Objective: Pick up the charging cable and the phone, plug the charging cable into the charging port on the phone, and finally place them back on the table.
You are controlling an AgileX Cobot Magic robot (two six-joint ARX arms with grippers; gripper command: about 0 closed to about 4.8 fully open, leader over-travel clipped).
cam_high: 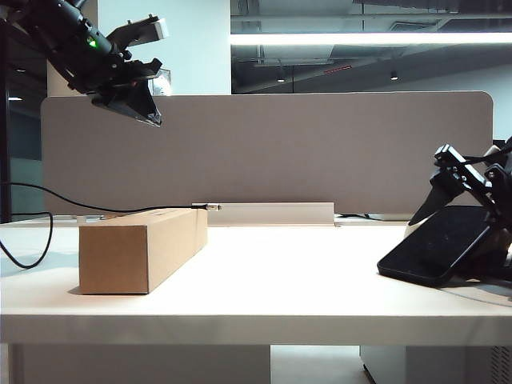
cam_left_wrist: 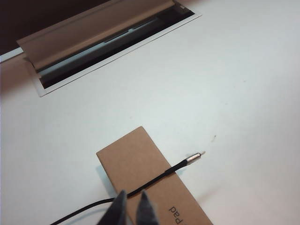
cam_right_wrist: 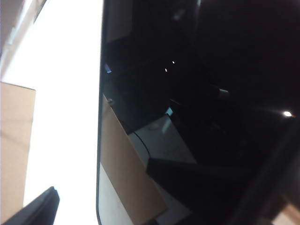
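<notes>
smooth white table [cam_high: 264,276] with a thick pale front edge runs the width of the exterior view, backed by a grey fabric divider panel [cam_high: 320,152] with rounded upper corners. on its left half lies a long brown cardboard box [cam_high: 144,244], matte and square-edged. the charging cable [cam_high: 48,210], a thin black cord, loops off the table's left side, crosses the box top and ends in a small silvery metal plug [cam_high: 210,206] jutting past the box's long right side, clear of the tabletop. behind it a long metal cable tray [cam_high: 276,213] is set into the desk.

the left gripper [cam_high: 132,68] hangs high above the box, well apart from everything; in the left wrist view its dark tapered fingertips [cam_left_wrist: 118,208] stand a narrow gap apart, holding nothing, with the cord lying below them.

at the table's right end the phone [cam_high: 436,244], a glossy black slab with rounded corners, sits tilted, one lower corner on the table. the right gripper [cam_high: 472,216] straddles it with jaws spread wide; whether the fingers press the phone's edges cannot be told. in the right wrist view the phone's mirror-like screen [cam_right_wrist: 187,93] fills most of the picture.
</notes>
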